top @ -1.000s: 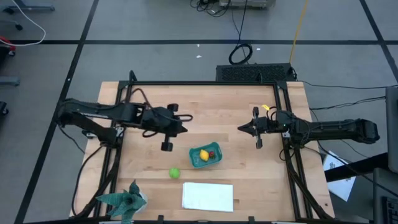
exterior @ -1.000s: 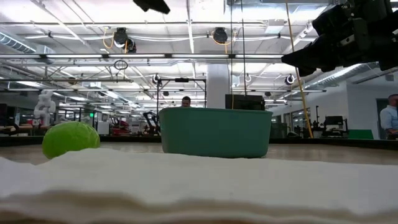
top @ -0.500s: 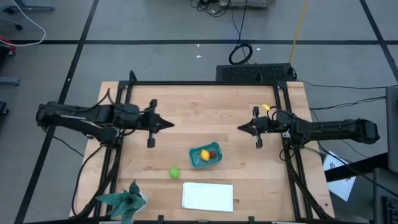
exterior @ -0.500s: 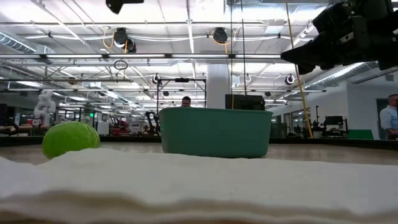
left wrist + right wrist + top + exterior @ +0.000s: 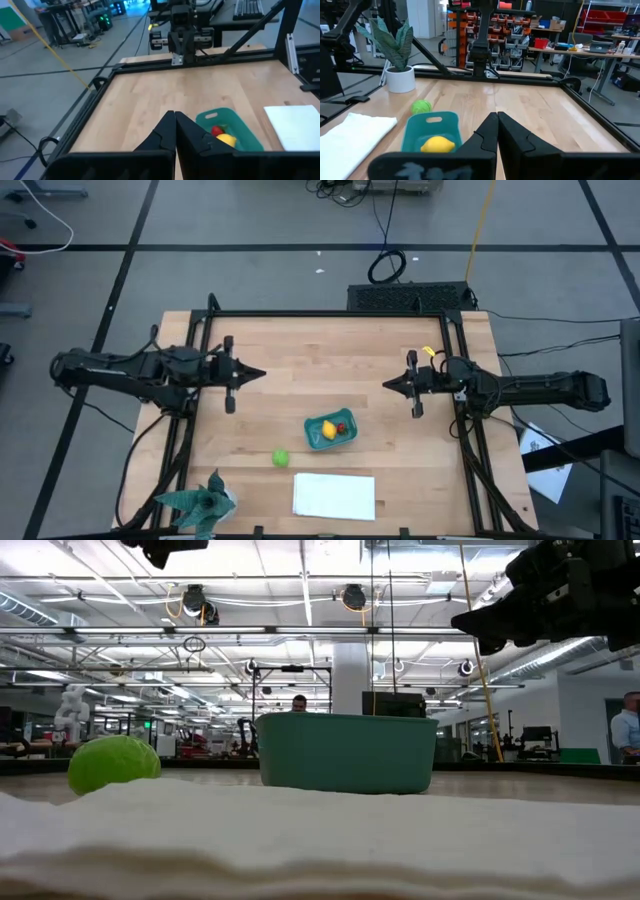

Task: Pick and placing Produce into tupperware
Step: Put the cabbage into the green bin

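The teal tupperware (image 5: 331, 430) sits near the table's middle, holding the yellow lemon (image 5: 327, 429) and the tiny red fruit (image 5: 341, 427). The round green fruit (image 5: 281, 458) rests on the wood just left of and nearer than the tub; the low view shows it (image 5: 113, 762) beside the tub (image 5: 346, 752). My left gripper (image 5: 262, 375) is shut and empty, raised over the table's left part. My right gripper (image 5: 386, 386) is shut and empty, raised over the right part. The left wrist view shows tub (image 5: 227, 126), lemon (image 5: 226, 140) and red fruit (image 5: 216, 131); the right wrist view shows lemon (image 5: 437, 145) and green fruit (image 5: 421, 106).
A flat white sheet (image 5: 334, 496) lies at the near edge, in front of the tub. A teal spiky leafy plant (image 5: 200, 502) stands at the near left corner. A black frame (image 5: 330, 315) rims the table. Bare wood lies between the grippers and at the far side.
My left arm has drawn back toward the table's left edge, away from the tub, and turned its shut gripper level, pointing right. The right arm, the tub and the fruits have kept still.
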